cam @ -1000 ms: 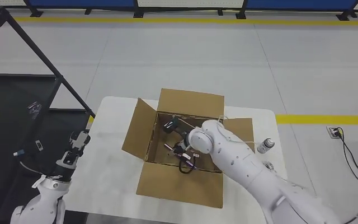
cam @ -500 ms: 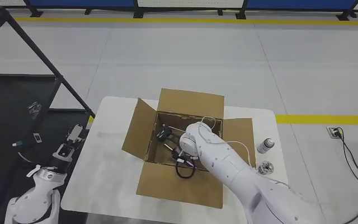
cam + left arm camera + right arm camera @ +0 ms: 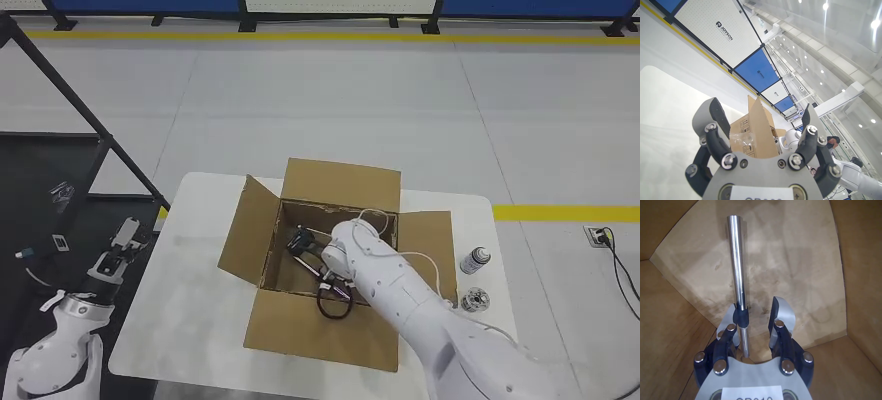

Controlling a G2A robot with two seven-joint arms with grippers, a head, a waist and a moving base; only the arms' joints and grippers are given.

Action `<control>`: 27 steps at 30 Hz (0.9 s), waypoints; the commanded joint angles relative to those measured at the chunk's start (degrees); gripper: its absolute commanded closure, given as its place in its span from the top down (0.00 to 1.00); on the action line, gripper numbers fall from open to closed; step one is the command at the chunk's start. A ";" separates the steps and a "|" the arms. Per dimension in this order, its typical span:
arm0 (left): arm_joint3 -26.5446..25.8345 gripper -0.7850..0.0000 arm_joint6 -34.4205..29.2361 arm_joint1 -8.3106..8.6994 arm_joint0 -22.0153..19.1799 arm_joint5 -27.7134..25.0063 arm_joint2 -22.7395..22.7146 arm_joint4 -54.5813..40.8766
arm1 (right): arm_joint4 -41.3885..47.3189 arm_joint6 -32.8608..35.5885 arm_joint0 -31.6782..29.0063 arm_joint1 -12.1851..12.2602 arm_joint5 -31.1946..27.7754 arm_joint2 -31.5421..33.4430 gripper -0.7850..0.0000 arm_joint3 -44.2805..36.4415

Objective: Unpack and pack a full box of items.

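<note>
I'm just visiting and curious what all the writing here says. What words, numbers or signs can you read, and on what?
Wall panels: a company logo and name, on white and blue panels alike; brand print, not quoted.
Cardboard box: small shipping pictograms, up arrows among them; no readable words.
Left wrist label and right wrist label: characters cut off at the picture edge, unreadable.

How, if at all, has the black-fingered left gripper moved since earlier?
Yes. The left gripper has drawn farther from the brown cardboard box, outside the white table.
</note>
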 commanded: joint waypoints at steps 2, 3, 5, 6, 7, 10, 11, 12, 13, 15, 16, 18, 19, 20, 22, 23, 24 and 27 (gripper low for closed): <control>-0.03 1.00 0.20 0.13 -0.12 0.28 0.45 -0.02 | -0.27 -0.21 0.37 -0.26 -0.05 0.25 0.33 1.13; -0.09 1.00 0.28 0.17 -0.14 0.25 0.66 0.04 | -0.55 -0.33 0.49 -0.33 0.12 0.26 0.33 1.57; -0.09 1.00 0.63 0.24 -0.18 0.30 1.01 0.14 | -1.15 -1.10 0.77 -0.45 0.85 0.34 0.33 2.29; -0.12 1.00 0.71 0.28 -0.18 0.35 1.18 0.18 | -1.22 -1.64 0.93 -0.49 1.12 0.48 0.33 2.63; -0.13 1.00 0.78 0.32 -0.17 0.35 1.29 0.25 | -1.34 -2.33 1.15 -0.51 1.45 0.63 0.35 2.94; -0.16 1.00 1.16 0.46 -0.10 0.44 1.48 0.52 | -1.13 -2.85 1.49 -0.55 1.03 1.15 0.37 3.61; -0.19 1.00 1.27 0.51 -0.06 0.45 1.56 0.54 | -1.01 -2.74 1.53 -0.57 0.73 1.31 0.38 3.80; -0.17 1.00 1.45 0.54 -0.01 0.50 1.63 0.53 | -0.90 -2.50 1.53 -0.58 0.40 1.46 0.38 3.98; -0.22 1.00 1.61 0.58 0.05 0.56 1.70 0.63 | -0.89 -2.36 1.53 -0.60 0.18 1.57 0.38 4.13; -0.36 1.00 1.92 0.65 0.19 0.62 1.89 0.74 | -0.76 -2.11 1.38 -0.64 -0.17 1.82 0.38 4.39; -0.41 1.00 2.06 0.69 0.26 0.62 1.98 0.75 | -0.37 -2.02 1.25 -0.65 -0.60 2.06 0.37 4.46; -0.50 1.00 2.36 0.76 0.41 0.66 2.11 0.94 | -0.22 -1.87 1.05 -0.66 -1.06 2.31 0.38 4.86; -0.54 1.00 2.49 0.79 0.49 0.65 2.20 0.96 | -0.38 -2.00 0.92 -0.66 -1.10 2.35 0.38 5.00; -0.58 1.00 2.63 0.82 0.55 0.64 2.31 0.97 | -0.51 -2.14 0.81 -0.66 -1.09 2.39 0.37 5.17; -0.74 1.00 2.90 0.89 0.70 0.69 2.47 1.09 | -0.71 -2.47 0.69 -0.63 -1.15 2.53 0.35 5.65; -0.88 1.00 3.04 0.93 0.76 0.63 2.53 1.19 | -0.91 -2.53 0.67 -0.60 -1.06 2.55 0.34 6.04; -0.93 1.00 3.17 0.96 0.84 0.59 2.57 1.21 | -1.35 -2.32 0.66 -0.59 -0.81 2.46 0.32 6.31; -1.08 1.00 3.56 1.07 1.08 0.59 2.60 1.17 | -1.46 -2.42 0.53 -0.57 -0.85 2.71 0.24 6.52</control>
